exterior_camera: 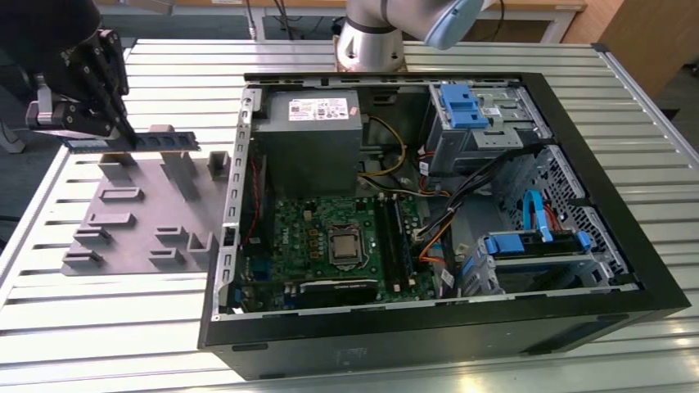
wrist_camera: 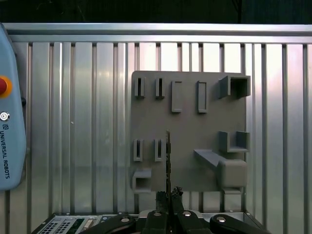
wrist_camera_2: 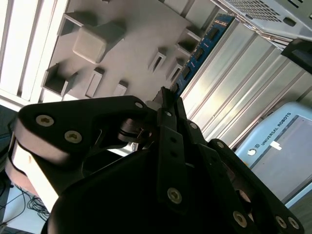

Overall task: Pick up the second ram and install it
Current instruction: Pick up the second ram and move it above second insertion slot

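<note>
My gripper [exterior_camera: 118, 133] is at the exterior view's left, shut on the second ram [exterior_camera: 142, 141], a slim dark-blue stick held level just above the grey holder tray [exterior_camera: 131, 221]. In the second wrist view the fingertips [wrist_camera_2: 163, 97] meet on the stick's edge [wrist_camera_2: 200, 48], which runs out over the tray [wrist_camera_2: 122, 44]. The first wrist view shows the stick edge-on [wrist_camera: 167, 156] as a thin line rising from the gripper [wrist_camera: 168, 195] over the tray [wrist_camera: 190, 122]. The motherboard [exterior_camera: 327, 237] with its long black slots [exterior_camera: 391, 237] lies in the open computer case [exterior_camera: 437, 327], to the exterior view's right.
Power supply [exterior_camera: 311, 139], drive cages with blue clips [exterior_camera: 472, 110] and cable bundles [exterior_camera: 459, 196] crowd the case. The arm's base [exterior_camera: 369, 45] stands behind it. A light-blue pendant [wrist_camera: 9, 136] lies on the ribbed metal table [exterior_camera: 110, 327] beside the tray.
</note>
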Controlling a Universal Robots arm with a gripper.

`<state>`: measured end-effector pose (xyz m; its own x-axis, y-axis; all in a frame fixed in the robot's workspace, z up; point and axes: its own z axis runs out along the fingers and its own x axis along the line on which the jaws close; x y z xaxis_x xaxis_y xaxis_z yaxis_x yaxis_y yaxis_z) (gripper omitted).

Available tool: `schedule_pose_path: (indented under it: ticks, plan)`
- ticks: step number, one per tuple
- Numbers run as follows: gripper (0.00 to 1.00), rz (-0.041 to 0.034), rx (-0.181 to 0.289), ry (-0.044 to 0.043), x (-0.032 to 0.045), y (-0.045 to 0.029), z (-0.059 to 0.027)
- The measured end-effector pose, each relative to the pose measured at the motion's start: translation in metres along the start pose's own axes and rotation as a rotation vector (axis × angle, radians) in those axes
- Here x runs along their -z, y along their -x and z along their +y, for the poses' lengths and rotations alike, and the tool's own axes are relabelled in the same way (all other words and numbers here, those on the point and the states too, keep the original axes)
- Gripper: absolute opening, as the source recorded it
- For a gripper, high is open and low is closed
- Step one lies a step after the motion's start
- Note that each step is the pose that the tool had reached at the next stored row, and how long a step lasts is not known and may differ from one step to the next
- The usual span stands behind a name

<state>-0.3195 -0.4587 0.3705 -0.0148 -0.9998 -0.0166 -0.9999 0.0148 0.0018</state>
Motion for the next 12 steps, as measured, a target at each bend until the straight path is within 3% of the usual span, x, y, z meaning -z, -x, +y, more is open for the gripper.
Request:
schedule_pose_path:
  ticks: [12]
  plan:
    - [0.14,0.0001,0.0,0.0,0.0001,0.0002,-0.0129]
